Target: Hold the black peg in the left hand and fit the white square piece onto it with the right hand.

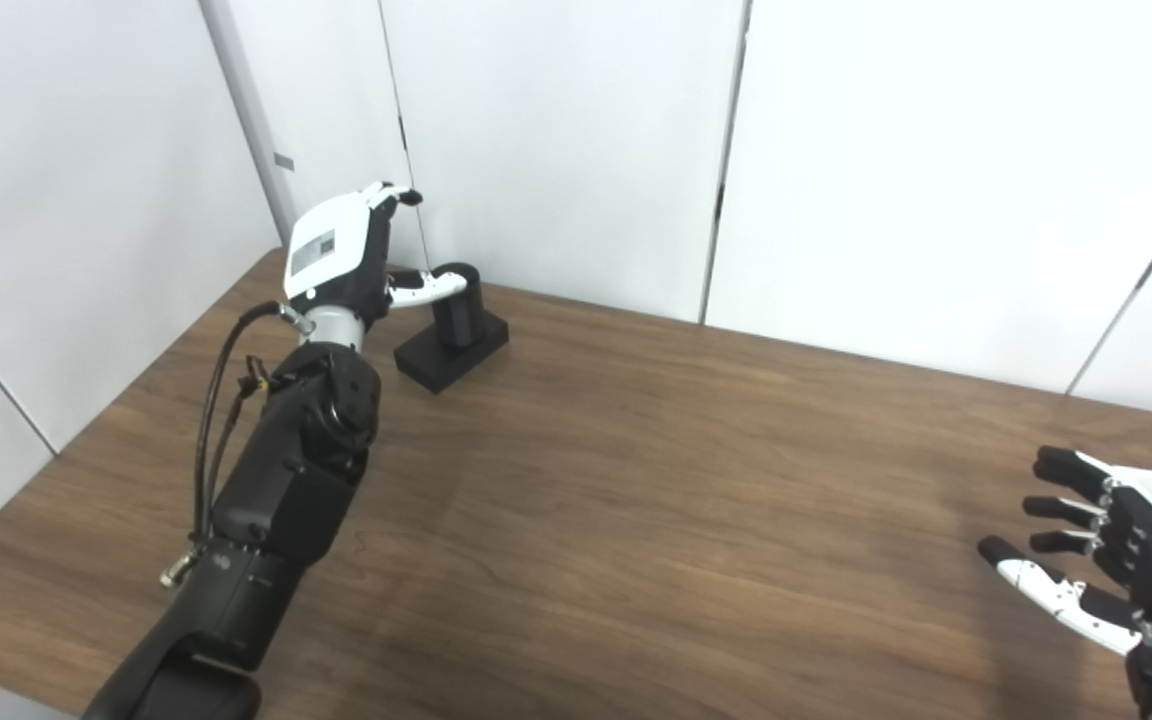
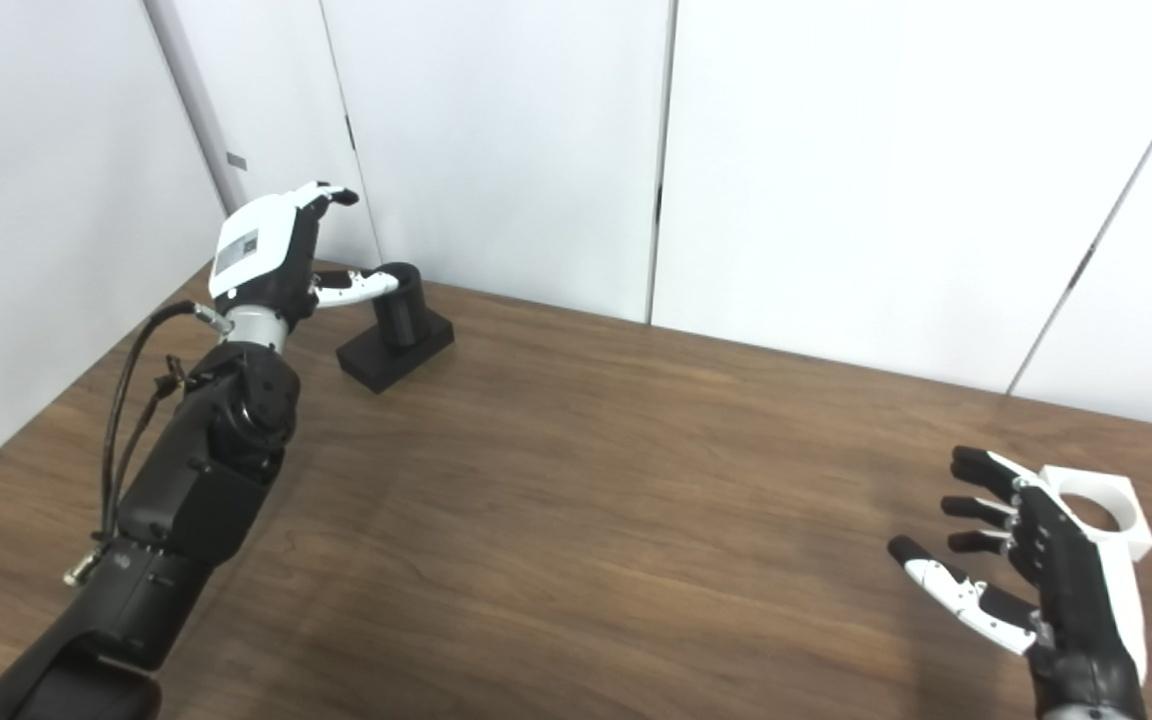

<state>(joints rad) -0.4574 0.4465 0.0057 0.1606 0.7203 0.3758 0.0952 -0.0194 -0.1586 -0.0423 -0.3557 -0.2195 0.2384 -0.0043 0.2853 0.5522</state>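
The black peg (image 1: pixel 456 300), a short cylinder on a square black base (image 1: pixel 451 353), stands at the table's far left corner. My left hand (image 1: pixel 341 255) is open beside it, thumb reaching to the peg's top, the other fingers raised; it does not grip the peg. The white square piece (image 2: pixel 1096 510) with a round hole lies flat at the table's right side. My right hand (image 2: pixel 1026 570) is open with spread fingers just left of the piece, partly covering its near edge, and holds nothing.
A brown wooden table (image 1: pixel 636 500) fills the view. White wall panels (image 1: pixel 556 130) rise right behind the peg and along the table's far edge. Cables (image 1: pixel 211 420) loop off my left forearm.
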